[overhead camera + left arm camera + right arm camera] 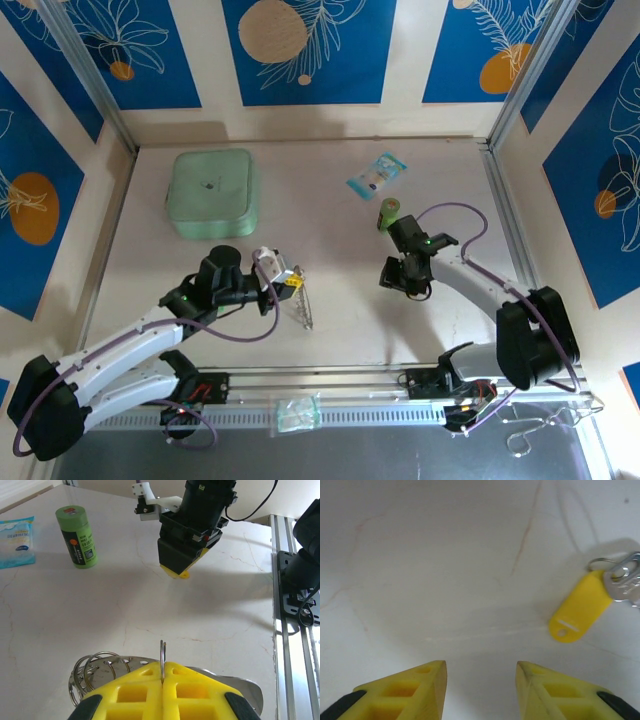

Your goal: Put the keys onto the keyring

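Yellow fingers of my left pincer [162, 674] are pressed together on the keyring [162, 652], its thin wire upright between them, well left of the green cylinder [388, 212] and nearer the arm bases. My right pincer [481, 667] stands parted and empty, just on the cylinder's near side. One key [580, 609], yellow-tagged, lies flat on the marble table [445, 555], with bare stone between it and the right fingers. A blue-white packet [377, 175] lies just beyond the cylinder, and a mint case [212, 193] sits far to its left.
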Controlling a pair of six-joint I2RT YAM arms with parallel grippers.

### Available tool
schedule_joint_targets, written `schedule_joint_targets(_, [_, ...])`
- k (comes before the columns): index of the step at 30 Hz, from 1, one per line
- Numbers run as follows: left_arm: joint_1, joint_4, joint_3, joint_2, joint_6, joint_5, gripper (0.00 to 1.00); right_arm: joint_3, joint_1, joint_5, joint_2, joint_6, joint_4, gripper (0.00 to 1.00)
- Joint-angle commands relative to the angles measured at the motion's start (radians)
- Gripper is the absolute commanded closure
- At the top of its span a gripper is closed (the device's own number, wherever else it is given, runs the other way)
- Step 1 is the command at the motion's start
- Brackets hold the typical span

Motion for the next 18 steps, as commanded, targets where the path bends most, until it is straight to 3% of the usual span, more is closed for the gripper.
schedule_joint_targets(1, [-0.009, 0.005, 0.018, -0.021, 0.018, -0.003, 1.0, 0.032, -0.034, 0.087, -0.003, 0.028, -0.048, 0.58])
schedule_joint_targets(9, [-0.011, 0.035, -0.01, -0.045, 0.025, 0.002, 1.0, 0.06, -0.114, 0.222, 0.08, 0.06, -0.006, 0.57])
schedule_joint_targets(18, [-0.021, 0.046, -0.011, -0.027, 0.008, 0.034, 1.0, 0.038, -0.243, 0.073, 0.152, -0.024, 0.088, 0.51])
